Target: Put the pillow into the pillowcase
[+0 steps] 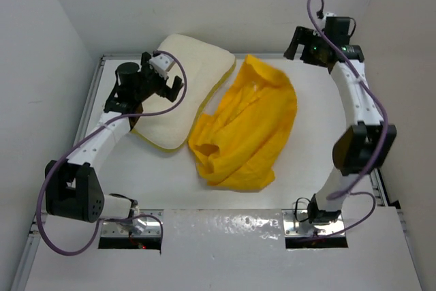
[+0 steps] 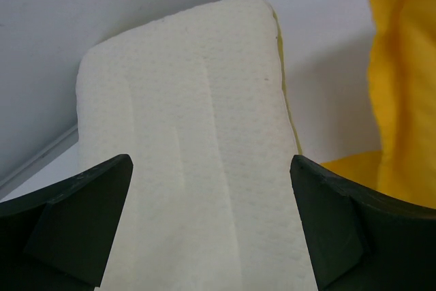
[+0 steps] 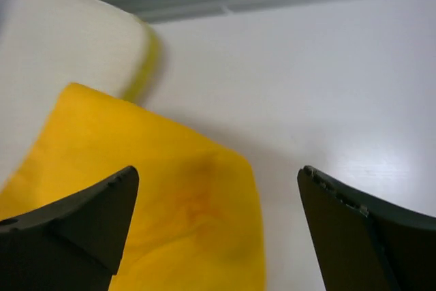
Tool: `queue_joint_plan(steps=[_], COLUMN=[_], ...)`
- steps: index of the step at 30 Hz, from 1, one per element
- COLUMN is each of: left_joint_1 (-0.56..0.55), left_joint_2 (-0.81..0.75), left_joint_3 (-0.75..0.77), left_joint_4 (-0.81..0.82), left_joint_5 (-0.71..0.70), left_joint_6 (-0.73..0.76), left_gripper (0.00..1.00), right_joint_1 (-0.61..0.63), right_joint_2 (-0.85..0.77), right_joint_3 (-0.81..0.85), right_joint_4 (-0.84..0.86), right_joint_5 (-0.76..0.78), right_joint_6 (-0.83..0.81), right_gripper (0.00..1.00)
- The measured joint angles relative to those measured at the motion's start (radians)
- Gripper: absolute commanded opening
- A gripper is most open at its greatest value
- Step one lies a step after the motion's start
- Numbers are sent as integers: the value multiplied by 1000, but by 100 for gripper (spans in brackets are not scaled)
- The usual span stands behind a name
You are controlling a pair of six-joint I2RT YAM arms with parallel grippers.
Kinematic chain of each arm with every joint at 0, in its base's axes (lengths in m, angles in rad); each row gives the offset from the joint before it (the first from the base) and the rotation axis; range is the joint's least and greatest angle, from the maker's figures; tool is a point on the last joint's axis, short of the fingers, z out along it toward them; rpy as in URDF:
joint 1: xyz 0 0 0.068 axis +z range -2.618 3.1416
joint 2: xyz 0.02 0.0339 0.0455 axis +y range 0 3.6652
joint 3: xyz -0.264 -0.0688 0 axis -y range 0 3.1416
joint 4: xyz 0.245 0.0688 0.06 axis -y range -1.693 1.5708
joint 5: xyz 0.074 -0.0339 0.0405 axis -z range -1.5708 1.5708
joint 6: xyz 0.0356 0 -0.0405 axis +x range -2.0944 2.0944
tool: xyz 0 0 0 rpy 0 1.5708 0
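Overhead: we see crumpled pillowcase (image 1: 245,127) touching pillow (image 1: 184,93).
Left wrist: left pincer (image 2: 211,168) wide, empty, over pillow's weave.
Right wrist: right pincer (image 3: 218,182) wide, empty.

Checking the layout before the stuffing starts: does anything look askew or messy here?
Yes. The pillowcase lies crumpled in a heap mid-table, folded over itself, with no opening showing. The pillow sits diagonally at the far left, outside it. Nothing looks damaged.
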Motion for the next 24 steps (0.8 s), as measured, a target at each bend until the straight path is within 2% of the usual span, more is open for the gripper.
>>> queue_joint_plan(steps=[3,4,5,6,7,8,9,10,11,13,14,17,20,22,23,24], left_joint_1=[0,0,-1,-2,-3,-8,-17,-32,-51,-100,-121,-168,-172,-172,-172,-172], left_joint_2=[-14,-16,-16,-16,-16,-16,-16,-16,-16,-8,0,39,70,79,80,82], left_joint_3=[-35,-46,-57,-68,-78,-90,-103,-117,-131,-151,-158,-163,-164,-164,-164,-164], left_joint_4=[-10,-16,-30,-48,-69,-90,-110,-130,-149,-175,-177,-153,-97,-73,-69,-69], left_joint_5=[-3,0,10,26,42,64,81,95,109,126,132,138,82,10,-32,-79], left_joint_6=[33,48,63,78,99,130,152,179,201,233,235,218,165,152,154,167], left_gripper=[99,92,71,60,47,34,32,32,44,54,65,77,89,100,100,100], right_joint_1=[-5,-1,3,12,21,35,54,74,94,139,160,209,225,223,223,222], right_joint_2=[212,255,268,258,230,186,134,75,27,-37,-49,-29,11,45,67,92], right_joint_3=[146,161,145,84,18,-71,-160,-248,-313,-396,-415,-432,-469,-492,-502,-510], right_joint_4=[-215,-246,-264,-259,-257,-235,-214,-198,-196,-163,-154,-105,-43,-30,-23,-15], right_joint_5=[147,172,191,201,203,208,210,209,208,200,199,209,249,295,316,334], right_joint_6=[-58,-72,-80,-92,-106,-103,-100,-98,-93,-83,-71,-22,75,141,172,203], right_gripper=[99,97,80,46,17,3,11,26,40,63,73,81,91,91,91,87])
